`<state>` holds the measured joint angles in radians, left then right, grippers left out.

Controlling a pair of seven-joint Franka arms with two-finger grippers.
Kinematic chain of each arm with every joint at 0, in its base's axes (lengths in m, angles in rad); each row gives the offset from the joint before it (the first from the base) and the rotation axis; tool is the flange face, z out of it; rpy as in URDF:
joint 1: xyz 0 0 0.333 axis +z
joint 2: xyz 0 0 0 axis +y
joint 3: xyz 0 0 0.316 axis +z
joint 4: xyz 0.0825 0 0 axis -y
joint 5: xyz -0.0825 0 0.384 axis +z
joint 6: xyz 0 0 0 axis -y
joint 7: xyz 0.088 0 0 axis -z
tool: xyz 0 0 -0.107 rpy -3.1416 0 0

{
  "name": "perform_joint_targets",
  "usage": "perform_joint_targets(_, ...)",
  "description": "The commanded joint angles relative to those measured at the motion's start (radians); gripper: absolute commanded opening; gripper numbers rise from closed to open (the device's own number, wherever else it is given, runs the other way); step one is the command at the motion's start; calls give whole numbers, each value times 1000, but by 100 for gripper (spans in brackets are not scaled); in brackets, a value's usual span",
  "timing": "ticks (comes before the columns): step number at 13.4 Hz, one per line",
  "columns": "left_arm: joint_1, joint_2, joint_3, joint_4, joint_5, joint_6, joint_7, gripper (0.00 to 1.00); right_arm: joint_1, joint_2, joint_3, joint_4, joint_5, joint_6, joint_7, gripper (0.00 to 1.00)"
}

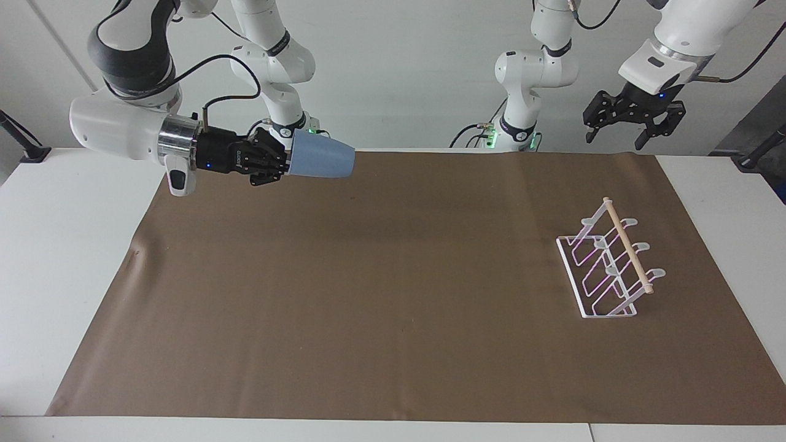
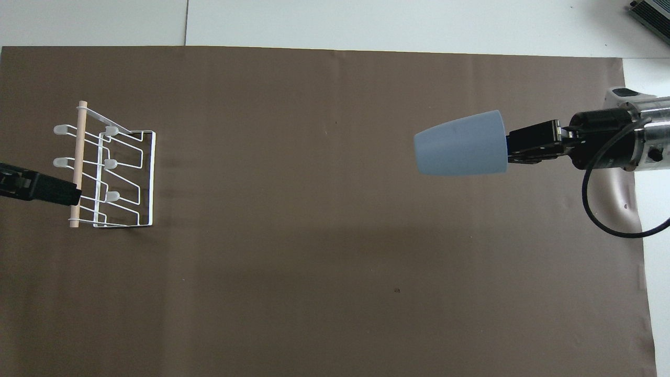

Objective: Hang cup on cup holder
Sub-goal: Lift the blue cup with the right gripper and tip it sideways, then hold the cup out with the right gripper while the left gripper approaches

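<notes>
My right gripper (image 1: 286, 163) (image 2: 509, 148) is shut on the rim of the light-blue cup (image 1: 323, 162) (image 2: 460, 143). It holds the cup on its side, high over the brown mat at the right arm's end, base pointing toward the left arm's end. The white wire cup holder (image 1: 608, 261) (image 2: 107, 165) with its wooden dowel stands on the mat at the left arm's end. No cup hangs on it. My left gripper (image 1: 632, 121) (image 2: 73, 193) is open and waits in the air over the cup holder's end of the table.
A brown mat (image 1: 393, 294) (image 2: 324, 251) covers most of the white table. The right arm's black cable (image 2: 602, 214) loops above its wrist.
</notes>
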<state>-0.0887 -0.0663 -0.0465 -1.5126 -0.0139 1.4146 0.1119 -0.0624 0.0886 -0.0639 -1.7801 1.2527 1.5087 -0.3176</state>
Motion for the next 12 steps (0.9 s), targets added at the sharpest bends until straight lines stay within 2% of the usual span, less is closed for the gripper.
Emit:
perform_joint_targets(1, -14, -21, -18, -11, -79, 4, -146, 100, -14, -46, 4, -59, 62, -57, 14, 0)
perform_joint_targets(2, -14, -20, -19, -12, -150, 15, -269, 100, -5, -62, 4, -99, 68, -56, 11, 0)
perform_joint_targets(4, 7, -15, -16, -17, -361, 81, -641, 100, 6, -75, 4, -175, 175, -47, 6, 0)
perform_joint_targets(8, -22, 3, -29, -24, -550, 213, -1044, 100, 32, -70, 6, -215, 259, -42, -1, 0)
perform_joint_targets(10, -37, 0, -58, -52, -639, 282, -1206, 100, 70, -73, 6, -229, 295, 11, 2, 0)
perform_joint_targets(12, -39, 0, -116, -67, -679, 378, -1372, 100, 128, -75, 6, -240, 341, 66, 12, 0)
